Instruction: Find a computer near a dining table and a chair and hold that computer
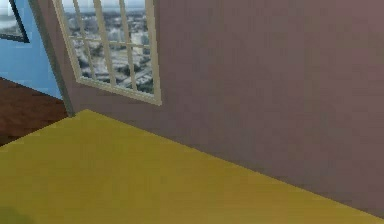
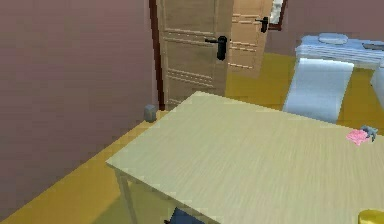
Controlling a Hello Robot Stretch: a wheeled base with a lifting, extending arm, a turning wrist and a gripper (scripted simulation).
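A light wooden dining table [image 2: 250, 160] takes up the lower half of the arm side view. Behind its far right side stands a pale blue-white chair [image 2: 318, 86]. A small pink thing [image 2: 358, 136] lies on the tabletop near the view's right edge. A small yellow bit [image 2: 366, 212] sits at the table's near right corner; I cannot tell what it is.
A wooden door [image 2: 210, 45] with a black handle stands behind the table, with a small grey object [image 2: 150, 112] on the yellow floor beside it. A pale blue surface [image 2: 340, 48] carries a flat dish at top right. Ahead are a mauve wall [image 1: 270, 80], a window [image 1: 110, 45] and dark wood floor [image 1: 25, 108].
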